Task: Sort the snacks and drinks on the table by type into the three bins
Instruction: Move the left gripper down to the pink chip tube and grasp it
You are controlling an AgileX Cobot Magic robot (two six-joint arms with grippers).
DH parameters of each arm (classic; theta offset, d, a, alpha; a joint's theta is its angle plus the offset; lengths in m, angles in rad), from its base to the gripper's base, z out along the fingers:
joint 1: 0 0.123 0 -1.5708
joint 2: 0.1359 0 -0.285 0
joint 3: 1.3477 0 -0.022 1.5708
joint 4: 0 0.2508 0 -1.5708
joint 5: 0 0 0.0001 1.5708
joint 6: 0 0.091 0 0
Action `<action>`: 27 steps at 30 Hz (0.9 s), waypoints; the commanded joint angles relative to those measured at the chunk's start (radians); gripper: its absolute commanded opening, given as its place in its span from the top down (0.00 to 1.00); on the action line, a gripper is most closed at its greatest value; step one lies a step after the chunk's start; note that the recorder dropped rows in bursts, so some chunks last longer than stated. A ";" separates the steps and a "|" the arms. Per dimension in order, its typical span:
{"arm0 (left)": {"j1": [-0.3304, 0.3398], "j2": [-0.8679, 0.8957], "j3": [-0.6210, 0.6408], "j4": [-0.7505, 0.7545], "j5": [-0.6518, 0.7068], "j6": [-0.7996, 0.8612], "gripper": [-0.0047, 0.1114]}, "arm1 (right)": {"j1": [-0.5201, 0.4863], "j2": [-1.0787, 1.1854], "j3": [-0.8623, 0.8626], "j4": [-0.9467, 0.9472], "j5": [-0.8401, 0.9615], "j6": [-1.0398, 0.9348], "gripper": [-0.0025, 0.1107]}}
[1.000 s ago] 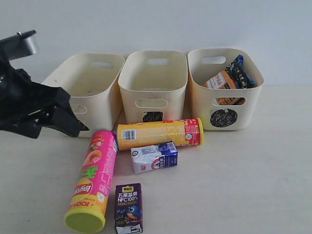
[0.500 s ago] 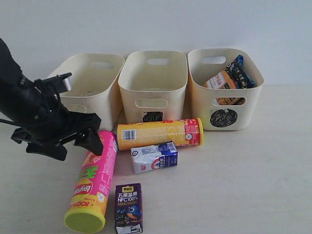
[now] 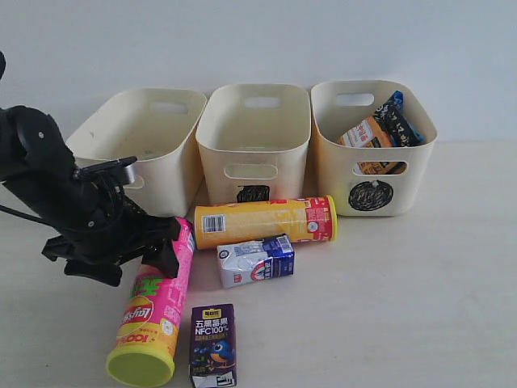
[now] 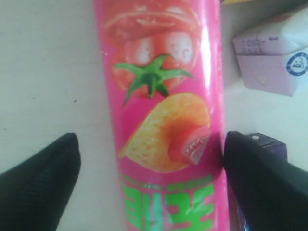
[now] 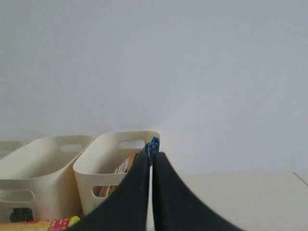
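The left gripper (image 4: 149, 161) is straddling the pink chip tube's (image 3: 155, 307) far end, fingers (image 4: 38, 178) released. The right gripper (image 5: 150, 163) is hanging clenched, grasping nothing.

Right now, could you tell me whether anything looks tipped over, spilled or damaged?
Nothing looks spilled or damaged. The pink tube, yellow tube and white-and-blue carton lie on their sides; the purple carton lies flat too.

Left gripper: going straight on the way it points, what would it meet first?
Probably the pink chip tube, which lies between the open jaws of the left gripper; the table is just beneath, though depth is unclear.
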 commanded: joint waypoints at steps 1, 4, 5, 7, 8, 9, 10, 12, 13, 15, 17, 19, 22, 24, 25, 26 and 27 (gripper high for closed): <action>-0.013 0.020 -0.004 0.004 -0.018 0.005 0.30 | 0.000 -0.086 0.002 -0.006 -0.003 0.001 0.98; -0.052 0.031 -0.004 0.032 -0.056 0.005 0.30 | 0.000 -0.086 0.002 -0.006 -0.003 0.001 0.98; -0.062 0.031 -0.004 0.043 -0.069 -0.008 0.30 | 0.000 -0.086 0.002 -0.006 -0.003 0.001 0.98; -0.076 0.031 -0.004 0.054 -0.090 -0.027 0.30 | 0.000 -0.086 0.002 -0.006 -0.003 0.001 0.98; -0.083 0.031 -0.004 0.057 -0.097 -0.035 0.30 | 0.000 -0.086 0.002 -0.006 -0.003 0.001 0.98; -0.086 0.031 -0.004 0.059 -0.100 -0.037 0.30 | 0.000 -0.086 0.002 -0.006 -0.003 0.001 0.98; -0.088 0.033 -0.004 0.061 -0.100 -0.044 0.30 | 0.000 -0.086 0.002 -0.006 -0.003 0.003 0.98; -0.088 0.039 -0.004 0.080 -0.100 -0.064 0.30 | 0.000 -0.086 0.002 -0.006 -0.003 0.003 0.98; -0.088 0.044 -0.004 0.105 -0.100 -0.086 0.30 | 0.000 -0.086 0.002 -0.006 -0.005 0.002 0.98; -0.088 0.053 -0.004 0.159 -0.091 -0.131 0.31 | 0.000 -0.086 0.002 -0.006 -0.005 0.002 0.98; -0.088 0.065 -0.004 0.210 -0.073 -0.163 0.31 | 0.000 -0.086 0.002 -0.006 0.000 0.002 0.98; -0.088 0.075 -0.004 0.241 -0.059 -0.187 0.31 | 0.000 -0.086 0.002 -0.006 0.022 0.002 0.98; -0.088 0.088 -0.004 0.263 -0.054 -0.219 0.31 | 0.000 -0.086 0.002 -0.040 0.124 0.002 0.98; -0.088 0.093 -0.004 0.263 -0.058 -0.227 0.32 | 0.000 -0.086 0.002 -0.107 0.198 0.002 0.98; -0.088 0.095 -0.004 0.263 -0.058 -0.229 0.32 | 0.000 -0.086 0.002 -0.145 0.223 0.002 0.98; -0.088 0.095 -0.004 0.263 -0.065 -0.229 0.32 | 0.000 -0.086 0.002 -0.207 0.280 0.002 0.98; -0.088 0.095 -0.004 0.263 -0.065 -0.235 0.32 | 0.000 -0.086 0.006 -0.224 0.293 0.002 0.98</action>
